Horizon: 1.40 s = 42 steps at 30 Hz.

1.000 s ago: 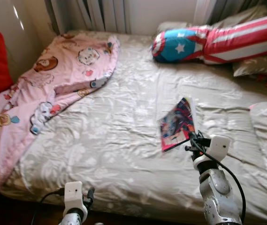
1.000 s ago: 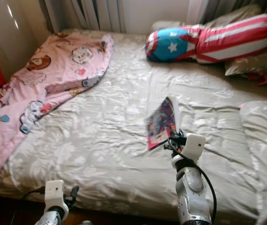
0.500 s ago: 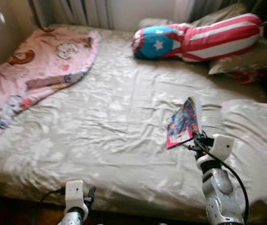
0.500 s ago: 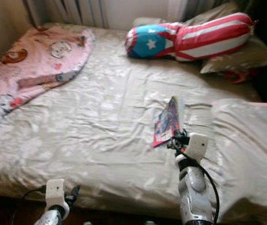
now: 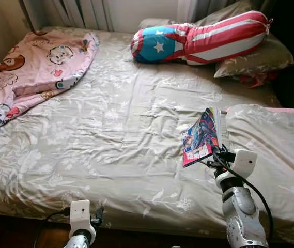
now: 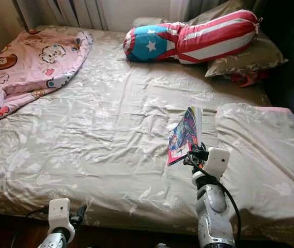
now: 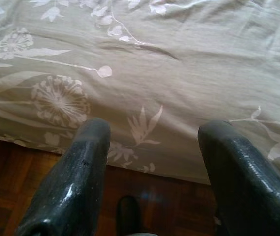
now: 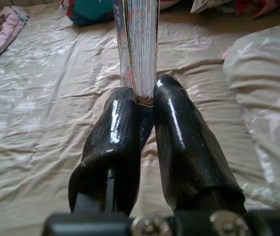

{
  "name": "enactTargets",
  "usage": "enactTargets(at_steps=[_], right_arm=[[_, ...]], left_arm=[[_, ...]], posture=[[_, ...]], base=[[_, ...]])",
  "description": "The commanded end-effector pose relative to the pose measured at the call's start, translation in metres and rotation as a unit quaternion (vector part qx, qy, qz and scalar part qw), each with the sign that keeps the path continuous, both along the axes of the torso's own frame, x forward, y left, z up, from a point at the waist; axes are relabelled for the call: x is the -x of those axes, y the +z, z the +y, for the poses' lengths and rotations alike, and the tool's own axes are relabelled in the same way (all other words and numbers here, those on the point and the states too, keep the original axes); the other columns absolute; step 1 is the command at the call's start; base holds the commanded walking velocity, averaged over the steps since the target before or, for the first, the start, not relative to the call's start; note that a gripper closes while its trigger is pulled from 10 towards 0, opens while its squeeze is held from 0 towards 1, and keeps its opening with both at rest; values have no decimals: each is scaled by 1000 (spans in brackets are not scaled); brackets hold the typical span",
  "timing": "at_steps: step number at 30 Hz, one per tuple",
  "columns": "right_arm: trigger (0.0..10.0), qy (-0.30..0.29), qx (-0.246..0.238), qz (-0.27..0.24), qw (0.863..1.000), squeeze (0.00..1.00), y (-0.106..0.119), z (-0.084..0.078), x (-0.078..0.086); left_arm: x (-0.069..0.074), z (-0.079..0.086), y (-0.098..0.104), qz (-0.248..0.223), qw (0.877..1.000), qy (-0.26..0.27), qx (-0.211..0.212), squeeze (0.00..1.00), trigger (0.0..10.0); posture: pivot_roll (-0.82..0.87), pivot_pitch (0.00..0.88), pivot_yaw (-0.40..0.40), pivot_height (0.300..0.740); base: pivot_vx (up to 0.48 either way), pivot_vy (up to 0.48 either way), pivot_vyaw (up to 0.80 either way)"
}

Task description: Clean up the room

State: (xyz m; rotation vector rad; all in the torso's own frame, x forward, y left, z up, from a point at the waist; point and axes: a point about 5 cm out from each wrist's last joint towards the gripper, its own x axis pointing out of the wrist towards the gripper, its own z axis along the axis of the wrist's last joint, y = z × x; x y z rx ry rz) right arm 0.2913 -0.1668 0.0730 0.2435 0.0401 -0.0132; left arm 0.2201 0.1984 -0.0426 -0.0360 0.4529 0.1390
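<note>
Right gripper [image 8: 140, 115] raised forward, fingers clamped together, left gripper [image 7: 152, 162] low, fingers spread apart

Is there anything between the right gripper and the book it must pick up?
Nothing visible. The right gripper already has its jaws shut on the book, pinching it by the lower edge and holding it upright above the bed.

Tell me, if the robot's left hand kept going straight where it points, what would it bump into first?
Probably the bed sheet. The left hand is open, low at the bed's near edge, pointing at the sheet's hanging side; depth is hard to judge.
</note>
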Motion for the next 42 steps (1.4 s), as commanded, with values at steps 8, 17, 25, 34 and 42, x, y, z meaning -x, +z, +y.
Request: enactTargets(at_steps=[8,17,25,34,42], right_arm=[[10000,11,-1,-7,1000,0,4,3,-3],[10000,13,-2,-6,1000,0,4,3,-3],[10000,9,4,-10,1000,0,4,3,-3],[10000,4,6,-11,1000,0,5,1,-5],[10000,6,12,-15,1000,0,6,2,-7]], left_arm=[[7,2,-5,13,1000,5,5,0,10000],[7,1,-5,13,1000,5,7,0,10000],[7,1,-5,14,1000,6,7,0,10000],[8,0,-7,19,1000,5,8,0,10000],[7,-1,-5,16,1000,4,8,0,10000]], posture=[[-41,179,-55,740],[-40,180,-54,740],[-37,182,-55,740],[-38,183,-54,740],[-38,182,-57,740]], base=[[0,0,-327],[0,0,-712],[0,0,-428],[0,0,0],[0,0,-378]])
